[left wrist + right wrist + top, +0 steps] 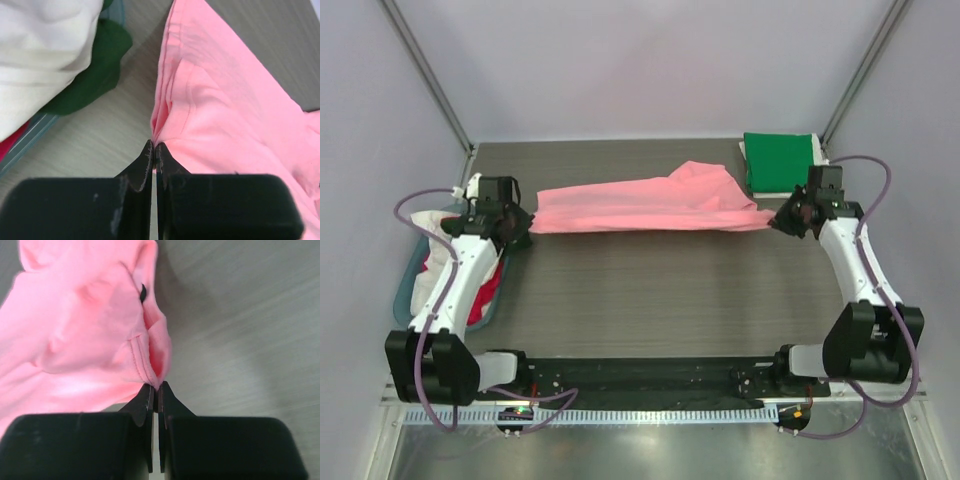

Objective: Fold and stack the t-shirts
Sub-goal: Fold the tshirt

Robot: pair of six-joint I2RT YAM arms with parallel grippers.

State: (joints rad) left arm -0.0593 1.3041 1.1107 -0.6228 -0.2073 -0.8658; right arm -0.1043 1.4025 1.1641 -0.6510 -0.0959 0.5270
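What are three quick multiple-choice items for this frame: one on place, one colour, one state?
1. The folded green shirt lies: A) far right of the table B) table centre C) near left edge.
2. The stretched shirt is: A) white B) pink C) blue.
3. The left pincer and right pincer are: A) both open B) both shut on the stretched shirt C) one open.
Key: A, it sits at the far right edge; B, the cloth is salmon-pink; B, each wrist view shows jaws pinching cloth.
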